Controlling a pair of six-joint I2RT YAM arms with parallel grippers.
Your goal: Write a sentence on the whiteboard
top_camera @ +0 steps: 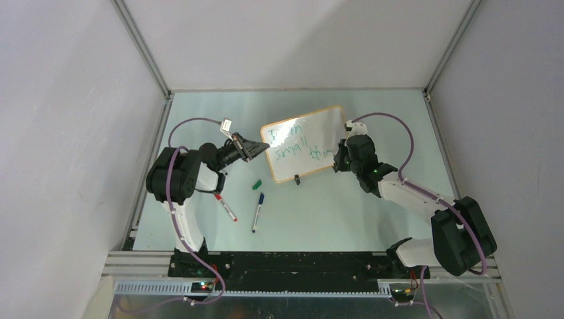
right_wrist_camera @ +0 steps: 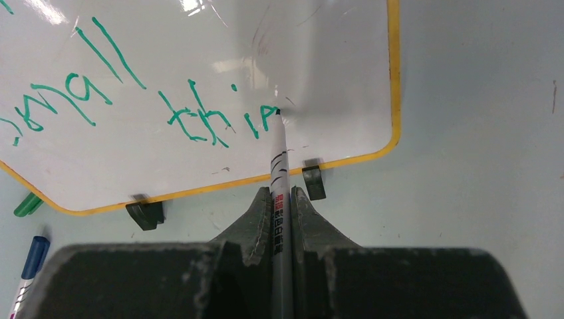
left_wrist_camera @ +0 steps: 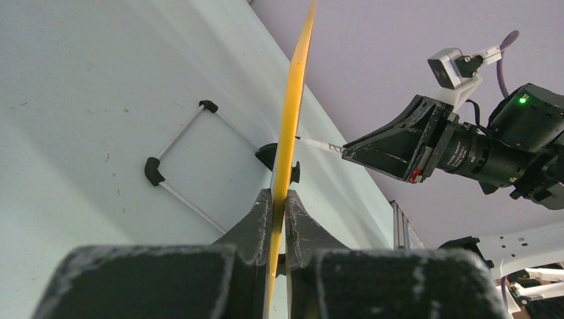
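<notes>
Left gripper (left_wrist_camera: 279, 197): clamped on the whiteboard (left_wrist_camera: 291, 113) edge; the board rises straight ahead of its fingers.
Right gripper (right_wrist_camera: 282, 194): closed on a marker (right_wrist_camera: 279, 156), its tip touching the board just ahead.
Sentence (right_wrist_camera: 199, 118): green "small thin" left of the tip; the upper line is blurred, possibly "Joy in".

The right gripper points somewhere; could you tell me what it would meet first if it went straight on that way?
The whiteboard: the right gripper points at its face, and the tip of the marker it holds seems to touch it at the end of the sentence.
</notes>
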